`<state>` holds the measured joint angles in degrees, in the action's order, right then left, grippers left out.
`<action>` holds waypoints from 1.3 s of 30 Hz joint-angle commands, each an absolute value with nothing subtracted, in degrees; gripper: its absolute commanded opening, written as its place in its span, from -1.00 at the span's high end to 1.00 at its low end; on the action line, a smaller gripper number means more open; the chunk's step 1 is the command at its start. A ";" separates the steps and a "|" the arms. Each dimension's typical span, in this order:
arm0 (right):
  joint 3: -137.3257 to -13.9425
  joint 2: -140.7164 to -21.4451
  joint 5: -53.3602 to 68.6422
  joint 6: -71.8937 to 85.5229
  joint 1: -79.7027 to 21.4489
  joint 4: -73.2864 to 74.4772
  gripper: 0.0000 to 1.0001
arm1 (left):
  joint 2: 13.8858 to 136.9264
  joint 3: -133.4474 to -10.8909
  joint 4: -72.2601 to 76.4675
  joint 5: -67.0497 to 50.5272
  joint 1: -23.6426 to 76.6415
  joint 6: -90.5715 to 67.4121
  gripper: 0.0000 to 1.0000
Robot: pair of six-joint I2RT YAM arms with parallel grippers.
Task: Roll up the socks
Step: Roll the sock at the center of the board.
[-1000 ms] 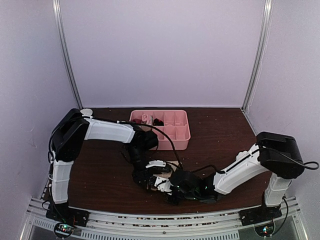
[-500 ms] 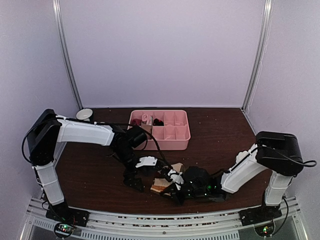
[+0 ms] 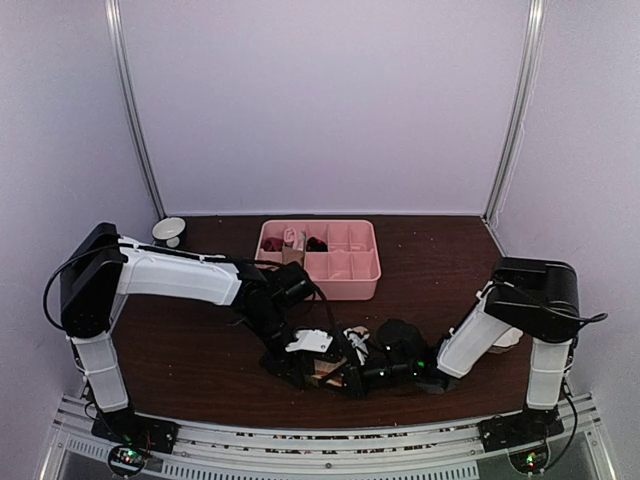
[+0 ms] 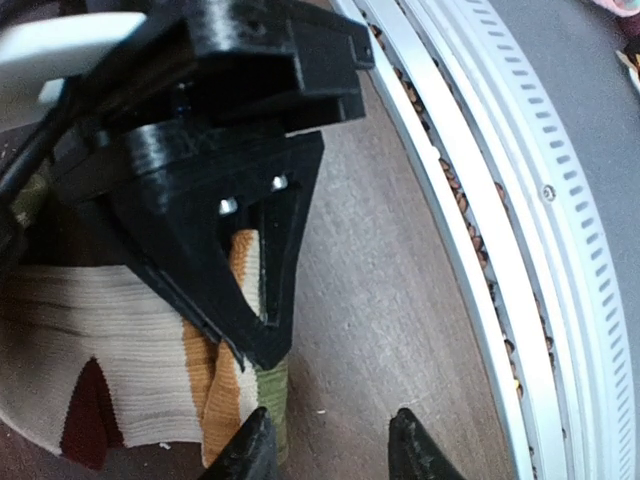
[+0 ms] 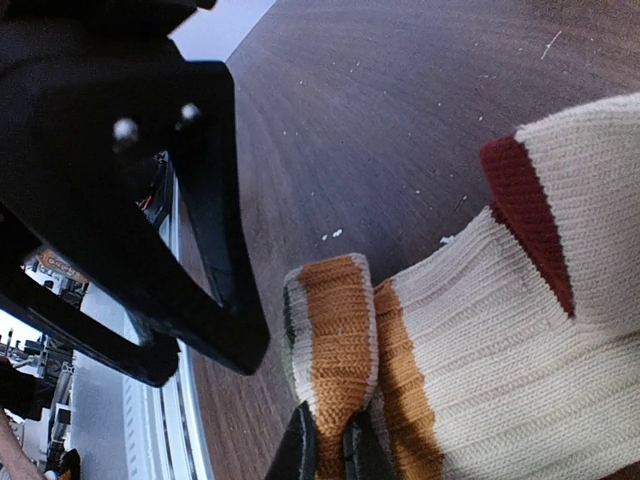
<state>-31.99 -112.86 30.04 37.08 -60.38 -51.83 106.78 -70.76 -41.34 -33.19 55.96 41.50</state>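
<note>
We see a pink divided tray (image 3: 340,288) toward the back of the dark wooden table (image 3: 440,265), with a few small items we cannot identify in its left compartments. A white bowl (image 3: 169,230) sits well apart from it in the far left corner. A perforated metal rail (image 4: 480,190) runs along the table's near edge.
</note>
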 commanded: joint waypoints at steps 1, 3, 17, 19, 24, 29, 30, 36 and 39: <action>-28.06 -120.18 29.41 39.93 -59.20 -34.07 1.00 | 109.03 -71.86 -38.69 -31.61 56.34 43.39 0.24; -27.60 -120.32 29.74 40.43 -58.99 -35.18 1.00 | 109.47 -71.74 -37.89 -30.25 56.40 43.80 0.24; -28.78 -121.19 31.29 40.08 -58.57 -34.28 1.00 | 110.79 -70.05 -34.78 -25.01 58.45 44.73 0.33; -28.60 -121.14 31.37 40.14 -58.56 -34.51 1.00 | 111.42 -70.01 -35.32 -25.50 58.62 44.86 0.48; -27.79 -119.34 30.42 39.64 -58.61 -35.56 1.00 | 114.11 -71.50 -38.81 -25.68 58.58 45.08 0.87; -25.62 -113.23 27.69 37.24 -58.60 -37.09 0.63 | 116.51 -74.04 -42.78 -30.20 55.98 42.82 0.98; -25.07 -111.74 25.98 36.50 -58.65 -36.57 0.57 | 116.85 -74.52 -43.52 -32.06 55.05 42.16 0.98; -18.26 -99.09 15.69 33.21 -58.71 -36.48 0.09 | 119.37 -77.60 -52.27 -39.15 52.36 43.37 1.00; -14.05 -91.43 9.73 31.53 -59.20 -36.41 -0.08 | 120.65 -78.95 -56.27 -41.88 51.91 43.98 1.00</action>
<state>-19.84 -96.88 21.78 34.28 -59.13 -47.24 117.80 -77.73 -46.11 -37.52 52.75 43.03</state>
